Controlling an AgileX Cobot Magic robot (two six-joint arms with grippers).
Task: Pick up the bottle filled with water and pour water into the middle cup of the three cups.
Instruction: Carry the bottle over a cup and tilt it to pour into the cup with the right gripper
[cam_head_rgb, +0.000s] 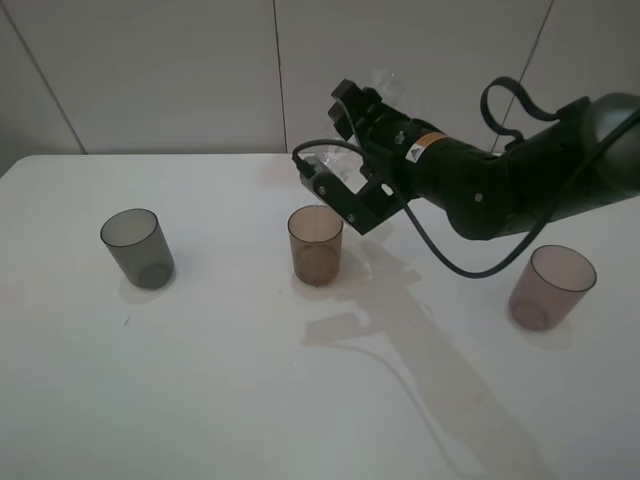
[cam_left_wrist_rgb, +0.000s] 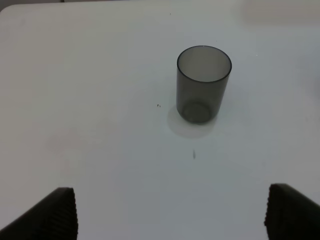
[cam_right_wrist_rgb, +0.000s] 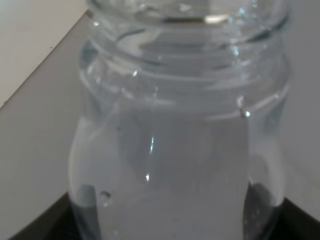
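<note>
My right gripper (cam_head_rgb: 352, 150) is shut on the clear bottle (cam_head_rgb: 328, 163) and holds it in the air, tilted, with its open neck pointing down-left just above and behind the amber-brown middle cup (cam_head_rgb: 315, 245). In the right wrist view the bottle (cam_right_wrist_rgb: 180, 140) fills the frame, with water in it, and a dark finger (cam_right_wrist_rgb: 262, 210) shows on each side. The dark grey cup (cam_head_rgb: 137, 248) stands on the left and the mauve-pink cup (cam_head_rgb: 552, 287) on the right. My left gripper (cam_left_wrist_rgb: 172, 200) is open and empty, well above the table in front of the grey cup (cam_left_wrist_rgb: 203, 82).
The white table (cam_head_rgb: 200, 380) ends at a pale wall behind. The right arm (cam_head_rgb: 520, 180) and its cable stretch from the right edge over the table between the amber and pink cups. The left arm does not show in the high view.
</note>
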